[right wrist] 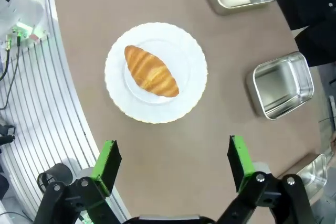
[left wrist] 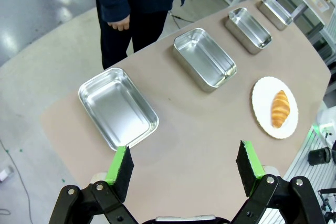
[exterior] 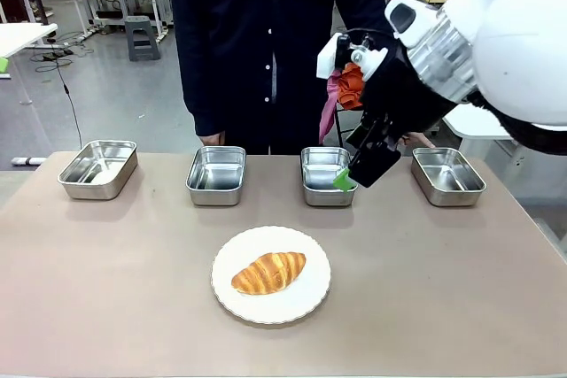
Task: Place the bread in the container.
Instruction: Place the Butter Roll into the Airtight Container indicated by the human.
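croissant (exterior: 268, 273) is sitting in the middle of the white plate (exterior: 301, 300) on the robot's side of the table, nothing touching it. four steel pans (exterior: 214, 195) are lined up along the far edge by the person, all empty. right gripper (right wrist: 173, 161) hangs in the air with fingers spread wide, holding nothing. left gripper (left wrist: 185, 163) is spread and empty too, high over the table's left end.

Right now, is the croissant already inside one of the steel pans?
No, the croissant lies on the round white plate.
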Motion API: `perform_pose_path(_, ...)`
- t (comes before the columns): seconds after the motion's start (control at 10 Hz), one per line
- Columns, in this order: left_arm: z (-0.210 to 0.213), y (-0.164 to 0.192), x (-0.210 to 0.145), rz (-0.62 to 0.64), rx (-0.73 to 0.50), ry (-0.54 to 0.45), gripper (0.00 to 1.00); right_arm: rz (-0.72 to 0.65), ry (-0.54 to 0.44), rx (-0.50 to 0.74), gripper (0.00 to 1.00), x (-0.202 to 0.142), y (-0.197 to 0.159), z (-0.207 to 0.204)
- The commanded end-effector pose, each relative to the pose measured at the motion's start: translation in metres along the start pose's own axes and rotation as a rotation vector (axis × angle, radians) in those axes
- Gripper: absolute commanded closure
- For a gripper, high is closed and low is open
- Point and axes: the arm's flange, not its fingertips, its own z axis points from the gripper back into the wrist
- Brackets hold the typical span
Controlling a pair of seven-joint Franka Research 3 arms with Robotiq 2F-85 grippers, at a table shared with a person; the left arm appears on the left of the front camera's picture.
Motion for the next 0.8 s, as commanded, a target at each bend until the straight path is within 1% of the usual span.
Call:
perform_pose_path(0.0,0.001,0.000,-0.001,-0.007,-0.008,-0.010,0.00,-0.022,0.011,-0.034,0.00,0.001,0.000,0.000)
perform_pose_path(0.1,0.001,0.000,-0.001,-0.007,-0.008,-0.010,0.00,0.000,0.000,0.000,0.00,0.000,0.000,0.000)
perform_pose_path(0.2,0.001,0.000,-0.001,-0.007,-0.008,-0.010,0.00,0.115,0.063,0.067,0.00,0.020,-0.007,-0.041)
perform_pose_path(0.3,0.001,0.000,-0.001,-0.007,-0.008,-0.010,0.00,0.183,0.085,0.132,0.00,0.033,-0.006,-0.073)
perform_pose_path(0.5,0.001,0.000,-0.001,-0.007,-0.008,-0.010,0.00,0.335,0.090,0.189,0.00,0.046,0.008,-0.119)
perform_pose_path(0.7,0.001,0.000,-0.001,-0.007,-0.008,-0.010,0.00,0.478,0.097,0.226,0.00,0.051,0.034,-0.154)
